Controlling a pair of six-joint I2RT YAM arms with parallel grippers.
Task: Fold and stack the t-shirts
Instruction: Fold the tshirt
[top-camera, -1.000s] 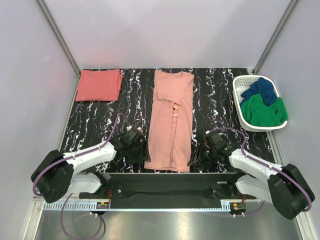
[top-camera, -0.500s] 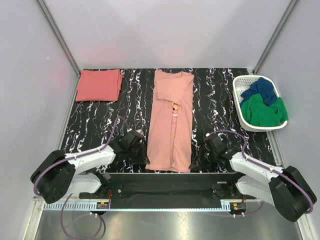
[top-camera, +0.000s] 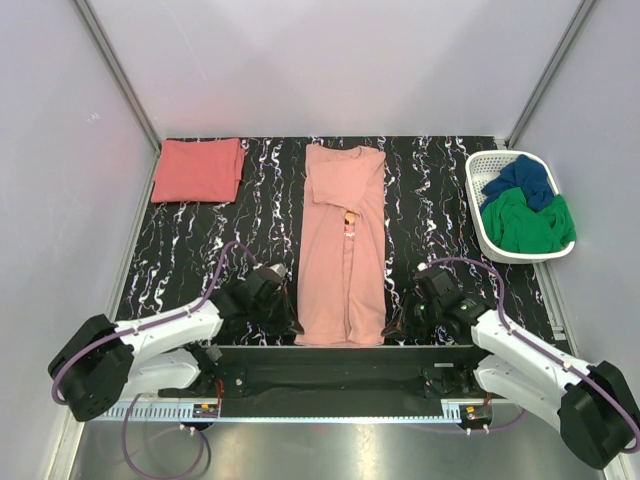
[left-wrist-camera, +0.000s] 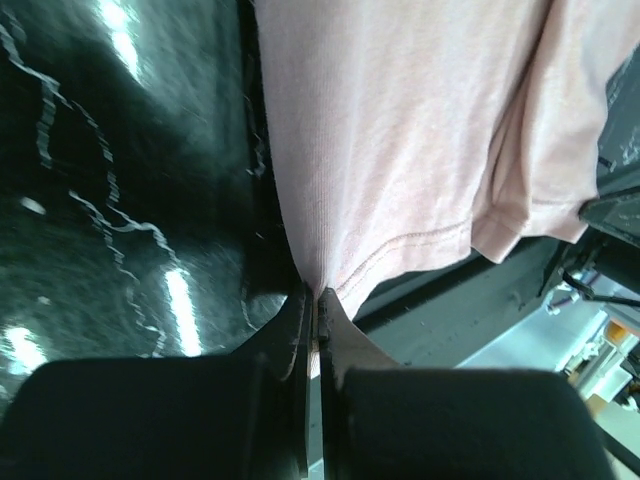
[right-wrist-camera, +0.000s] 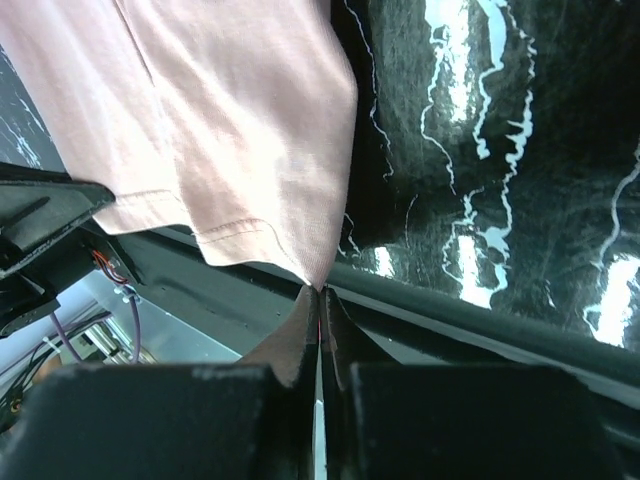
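Pinching both hem corners: left gripper (left-wrist-camera: 315, 300) is closed tight on the left hem corner of the pale pink t-shirt (top-camera: 345, 250), and right gripper (right-wrist-camera: 320, 295) is closed the same way on the right hem corner. Both wrist views show only cloth nipped between the fingertips, no visible gap. The shirt lies flat as a long narrow strip down the middle of the surface (top-camera: 440, 200), sides already turned in, collar toward the far edge, hem right at the near edge, orange tag (top-camera: 350, 215) facing up about midway. A grip at the two outer corners makes sense: it keeps the hem taut and square so it can travel as one straight line. My read is that the lengthwise fold is next, hem carried up toward the collar. The bite is shallow and right at the edge, so a corner could slip, or only the top layer could come up; the arms need to rise evenly or the fold skews. The coral-red t-shirt (top-camera: 198, 170) sits folded at the far left corner, well apart, likely the stack base. The white basket (top-camera: 474, 200) at the right edge holds a blue garment (top-camera: 520, 180) and a green garment (top-camera: 525, 225), untouched.
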